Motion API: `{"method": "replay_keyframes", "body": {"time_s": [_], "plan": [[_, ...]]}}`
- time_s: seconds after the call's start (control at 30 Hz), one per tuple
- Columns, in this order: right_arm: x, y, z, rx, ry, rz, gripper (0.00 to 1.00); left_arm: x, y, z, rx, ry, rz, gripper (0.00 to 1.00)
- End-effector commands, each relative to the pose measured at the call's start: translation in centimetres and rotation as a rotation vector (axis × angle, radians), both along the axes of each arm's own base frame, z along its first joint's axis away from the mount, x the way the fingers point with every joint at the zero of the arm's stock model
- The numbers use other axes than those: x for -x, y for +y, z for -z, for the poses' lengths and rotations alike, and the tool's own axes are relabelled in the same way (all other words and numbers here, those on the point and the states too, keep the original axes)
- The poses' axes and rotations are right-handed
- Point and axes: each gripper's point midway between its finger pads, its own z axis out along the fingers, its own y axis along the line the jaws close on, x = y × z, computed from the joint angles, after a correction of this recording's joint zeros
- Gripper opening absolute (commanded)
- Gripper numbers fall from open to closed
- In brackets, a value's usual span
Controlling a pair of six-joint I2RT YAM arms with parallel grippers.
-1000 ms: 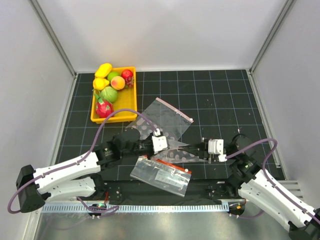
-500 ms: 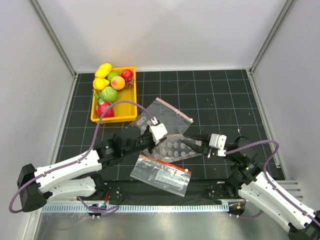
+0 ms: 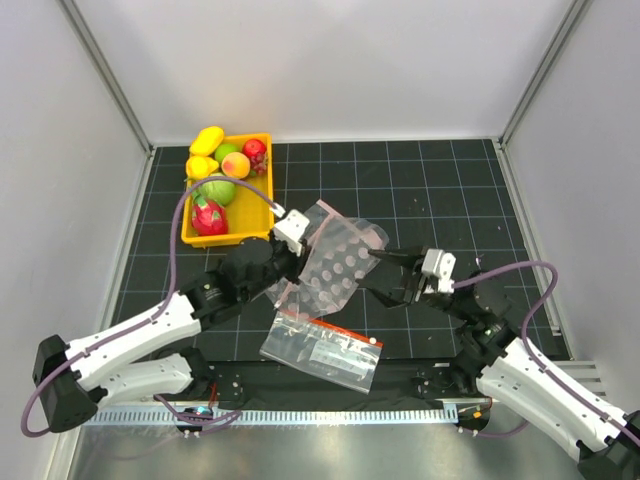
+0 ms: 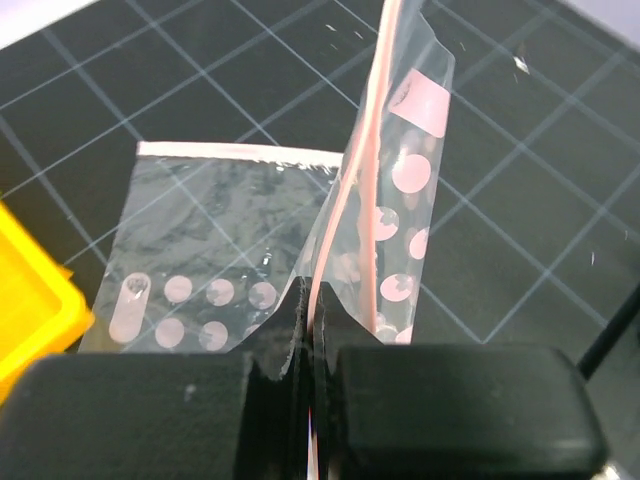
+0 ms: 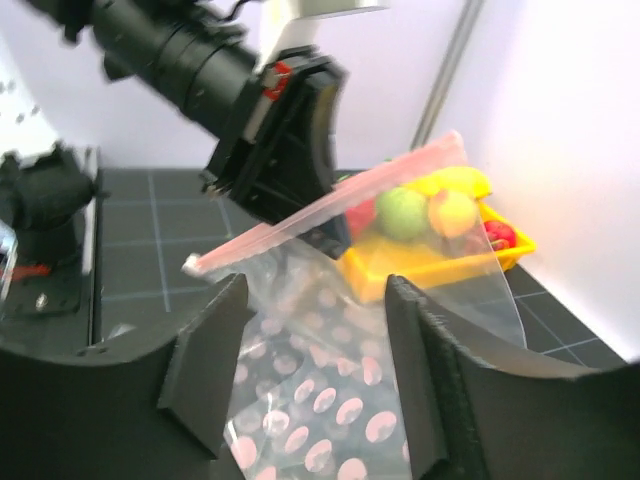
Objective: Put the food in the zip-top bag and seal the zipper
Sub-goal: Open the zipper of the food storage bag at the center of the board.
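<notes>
My left gripper (image 3: 299, 234) (image 4: 313, 300) is shut on the zipper (image 4: 365, 130) (image 5: 330, 205), the thin pink strip of the zip-top bag (image 3: 350, 228) (image 5: 450, 260). It holds that edge up off the mat, and the clear bag hangs below. My right gripper (image 3: 381, 275) (image 5: 315, 290) is open just right of the bag, nothing pinched between its fingers. The food (image 3: 222, 170) (image 5: 410, 212), glossy toy fruits, lies in the yellow tray (image 3: 228, 237) at the back left.
A clear bag with rows of round pink dots lies under and behind the hanging bag; I cannot tell whether it clings to it. A clear printed bag with a bold red band (image 3: 322, 348) lies near the front edge.
The left gripper has lifted the bag's zipper edge up and toward the tray. The right gripper has opened, let go of the plastic and risen slightly.
</notes>
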Motion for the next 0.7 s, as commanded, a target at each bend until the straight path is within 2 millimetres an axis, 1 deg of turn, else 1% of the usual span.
{"method": "replay_keyframes", "body": {"time_s": [0.0, 0.03, 0.07, 0.1, 0.13, 0.17, 0.2, 0.23, 0.27, 0.3, 0.33, 0.37, 0.4, 0.47, 0.53, 0.63, 0.67], "plan": [[-2.3, -1.2, -3.0, -0.236, 0.171, 0.116, 0.67, -1.3, 1.8, -3.1, 0.166, -0.023, -0.156, 0.00], [-3.9, -2.2, -4.4, -0.316, 0.244, 0.203, 0.69, -1.4, 2.1, -3.3, 0.190, -0.013, -0.184, 0.00], [-5.0, -2.1, -2.9, -0.310, 0.391, 0.248, 0.69, -1.7, 2.6, -3.5, 0.231, 0.005, -0.238, 0.00], [-6.1, -1.8, -2.1, -0.289, 0.471, 0.286, 0.69, -1.7, 2.7, -3.7, 0.253, 0.016, -0.253, 0.01], [-6.7, -1.9, -3.8, -0.307, 0.500, 0.314, 0.64, -1.8, 2.7, -3.4, 0.260, 0.027, -0.263, 0.00], [-7.3, -1.6, -2.2, -0.260, 0.577, 0.345, 0.61, -1.9, 2.3, -4.2, 0.315, 0.032, -0.267, 0.00], [-8.0, -1.0, -1.3, -0.257, 0.660, 0.356, 0.59, -2.0, 2.2, -4.2, 0.333, 0.039, -0.273, 0.00], [-8.3, -0.7, -1.4, -0.268, 0.690, 0.355, 0.56, -2.1, 2.0, -3.8, 0.344, 0.052, -0.280, 0.00], [-8.5, -0.3, -1.5, -0.293, 0.709, 0.342, 0.54, -2.2, 1.9, -4.0, 0.378, 0.057, -0.290, 0.01], [-8.6, 0.2, -1.2, -0.323, 0.761, 0.323, 0.52, -2.4, 1.6, -3.7, 0.404, 0.083, -0.306, 0.01], [-8.9, 0.8, -0.3, -0.323, 0.794, 0.318, 0.51, -2.5, 1.4, -3.4, 0.415, 0.096, -0.310, 0.01], [-8.8, 1.3, -0.4, -0.331, 0.800, 0.290, 0.50, -2.5, 1.1, -3.6, 0.432, 0.099, -0.301, 0.01], [-8.9, 1.5, -0.2, -0.329, 0.813, 0.282, 0.50, -2.5, 0.7, -3.2, 0.435, 0.115, -0.294, 0.00], [-8.9, 2.0, 0.1, -0.317, 0.833, 0.274, 0.50, -2.8, 0.5, -2.9, 0.445, 0.124, -0.312, 0.01], [-8.5, 2.4, 0.3, -0.296, 0.819, 0.262, 0.50, -3.6, 1.0, -2.4, 0.472, 0.147, -0.386, 0.00], [-8.1, 3.0, 0.5, -0.274, 0.808, 0.258, 0.51, -4.1, 1.6, -2.3, 0.513, 0.167, -0.456, 0.00], [-8.2, 3.4, 1.2, -0.251, 0.820, 0.266, 0.51, -4.1, 1.7, -2.3, 0.513, 0.164, -0.461, 0.01]]}}
